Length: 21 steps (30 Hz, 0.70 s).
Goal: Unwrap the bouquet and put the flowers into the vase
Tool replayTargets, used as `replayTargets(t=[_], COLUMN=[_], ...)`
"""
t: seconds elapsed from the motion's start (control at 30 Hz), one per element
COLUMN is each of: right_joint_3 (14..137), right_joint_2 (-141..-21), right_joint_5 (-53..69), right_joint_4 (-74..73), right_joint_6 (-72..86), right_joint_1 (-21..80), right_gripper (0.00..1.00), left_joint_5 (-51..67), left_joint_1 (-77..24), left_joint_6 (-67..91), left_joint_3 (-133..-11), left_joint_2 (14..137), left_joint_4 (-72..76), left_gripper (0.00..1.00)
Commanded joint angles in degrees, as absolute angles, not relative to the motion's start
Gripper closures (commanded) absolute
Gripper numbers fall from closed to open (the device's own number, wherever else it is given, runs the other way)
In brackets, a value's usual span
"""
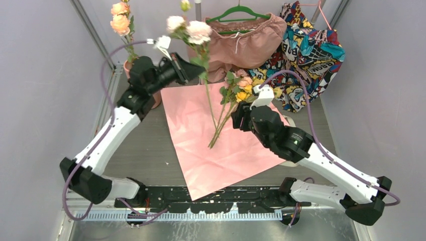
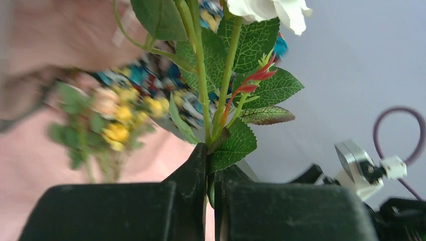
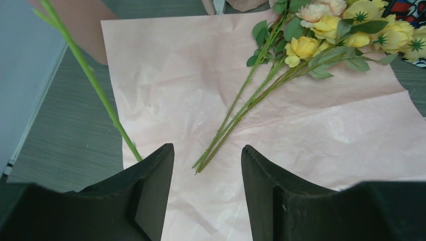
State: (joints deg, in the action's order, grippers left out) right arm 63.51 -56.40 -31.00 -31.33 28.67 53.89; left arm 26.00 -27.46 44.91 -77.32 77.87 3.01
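The bouquet lies unwrapped. Its pale pink paper (image 1: 216, 145) is spread flat, with several yellow and pink flowers (image 1: 240, 90) lying across it, stems (image 3: 236, 123) pointing toward me. My left gripper (image 1: 193, 70) is shut on the leafy stem (image 2: 213, 125) of a white flower (image 1: 193, 30), held upright in the air; its lower stem (image 3: 90, 75) hangs over the paper. The salmon vase (image 1: 156, 99) stands behind the left arm, mostly hidden, with peach flowers (image 1: 120, 20) rising from it. My right gripper (image 3: 207, 153) hovers open above the paper near the stem ends.
Pink shorts on a green hanger (image 1: 241, 35) and a colourful printed garment (image 1: 306, 50) sit at the back, close behind the lying flowers. Grey walls close in on both sides. Bare grey table (image 1: 140, 150) shows left of the paper.
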Motion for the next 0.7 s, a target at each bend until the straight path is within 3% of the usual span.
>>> replayTargets(t=[0.0,0.23,0.43,0.67], right_joint_3=[61.6,59.3,57.9,57.8], right_joint_2=[-53.6,-53.4,-54.0,-55.4], right_joint_5=[-35.7,-36.1,-35.0,-33.5], right_joint_4=[-28.6,-28.5,-27.4,-27.1], right_joint_6=[28.4,28.3,28.9,29.4], right_joint_1=[53.9,53.8,53.8,53.8], right_gripper=[0.43,0.42,0.43,0.43], left_joint_5=[8.5,-18.1,-18.8,-12.6], left_joint_1=[-24.7,-22.3,-15.6,-6.8], left_joint_6=[29.3,8.4,-2.0,-0.9], left_joint_3=[-84.9,-91.1,-97.5,-104.9], left_joint_2=[72.9,71.5,76.9,85.5], left_joint_4=[-10.1,-5.8,1.9,3.4], left_gripper=[1.0,1.0,1.0,1.0])
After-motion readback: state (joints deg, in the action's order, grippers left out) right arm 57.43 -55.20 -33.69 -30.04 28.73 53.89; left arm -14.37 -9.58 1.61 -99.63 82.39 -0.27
